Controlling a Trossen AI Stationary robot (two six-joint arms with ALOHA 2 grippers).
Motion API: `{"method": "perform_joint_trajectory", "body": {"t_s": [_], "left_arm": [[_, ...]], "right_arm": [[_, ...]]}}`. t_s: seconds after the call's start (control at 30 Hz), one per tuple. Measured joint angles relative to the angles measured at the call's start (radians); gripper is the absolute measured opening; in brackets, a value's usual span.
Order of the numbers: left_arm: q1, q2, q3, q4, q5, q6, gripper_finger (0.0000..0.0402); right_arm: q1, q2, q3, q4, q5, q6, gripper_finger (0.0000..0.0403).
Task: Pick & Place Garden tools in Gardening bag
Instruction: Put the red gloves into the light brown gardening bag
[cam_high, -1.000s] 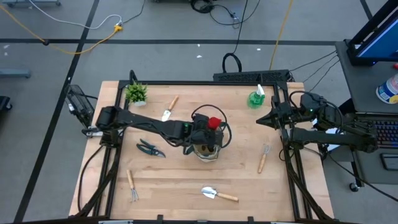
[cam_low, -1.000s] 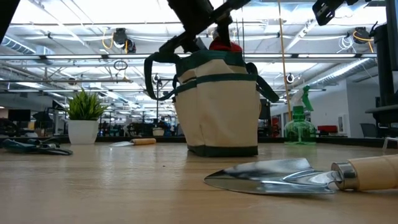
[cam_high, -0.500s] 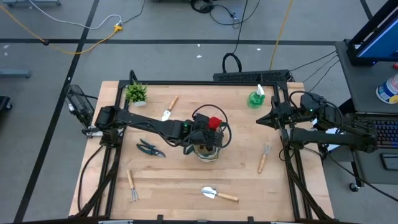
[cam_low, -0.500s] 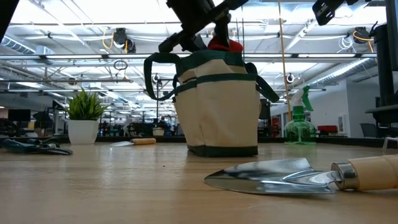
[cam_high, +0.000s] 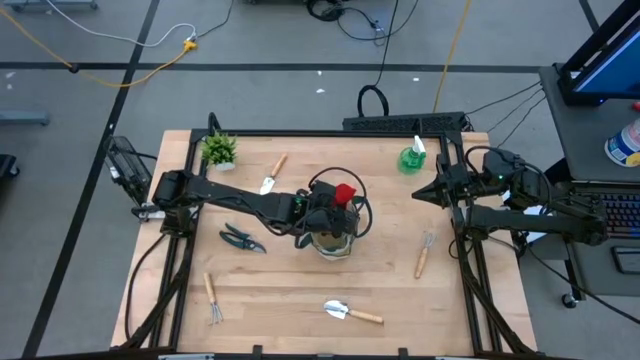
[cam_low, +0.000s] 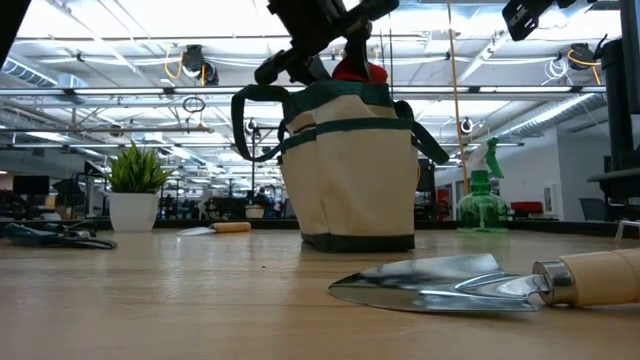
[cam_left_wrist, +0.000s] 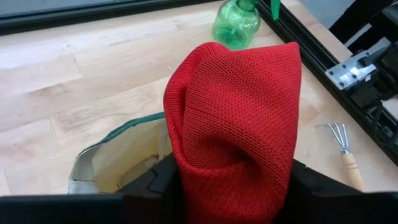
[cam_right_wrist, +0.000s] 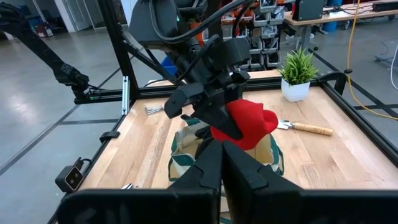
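Note:
My left gripper (cam_high: 335, 205) is over the beige gardening bag (cam_high: 333, 242), which stands upright mid-table on its base (cam_low: 358, 240). The gripper is opening around the red glove (cam_left_wrist: 236, 124), at the bag's open mouth (cam_left_wrist: 118, 158). The glove also shows in the high view (cam_high: 344, 194), the low view (cam_low: 358, 72) and the right wrist view (cam_right_wrist: 249, 123). My right gripper (cam_high: 418, 193) waits shut near the table's right edge, by the green spray bottle (cam_high: 412, 157). My left gripper has the bunched red knit glove between its two fingers (cam_left_wrist: 158, 180), which stand on either side of its lower part (cam_left_wrist: 230, 186). The gripper slants down from the table's left side. The folded knit end (cam_left_wrist: 249, 68) sticks out past the fingertips, above the bag's rim.
On the table lie a trowel (cam_high: 352, 312) near the front, a hand fork (cam_high: 423, 254) at the right, another fork (cam_high: 212, 298) front left, dark shears (cam_high: 242, 238), and a trowel (cam_high: 272, 174) at the back. A potted plant (cam_high: 219, 150) stands back left.

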Motion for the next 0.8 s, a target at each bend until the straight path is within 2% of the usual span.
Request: {"method": "perform_joint_trajectory", "body": {"t_s": [0.23,0.37,0.5,0.8], "left_arm": [[0.000,0.000,0.000,0.000,0.000,-0.008,0.0258],[-0.003,0.001,0.000,0.000,0.005,0.001,0.0289],[-0.004,0.001,0.000,0.000,0.033,0.005,0.0305],[-0.005,-0.034,0.000,-0.021,0.063,-0.003,0.0308]], "right_arm": [[0.000,0.000,0.000,0.000,0.001,0.000,0.0002],[0.000,0.000,0.000,0.000,0.001,-0.002,0.0002],[0.000,0.000,0.000,0.000,0.001,-0.003,0.0002],[0.000,0.000,0.000,0.000,0.002,-0.003,0.0002]]}}
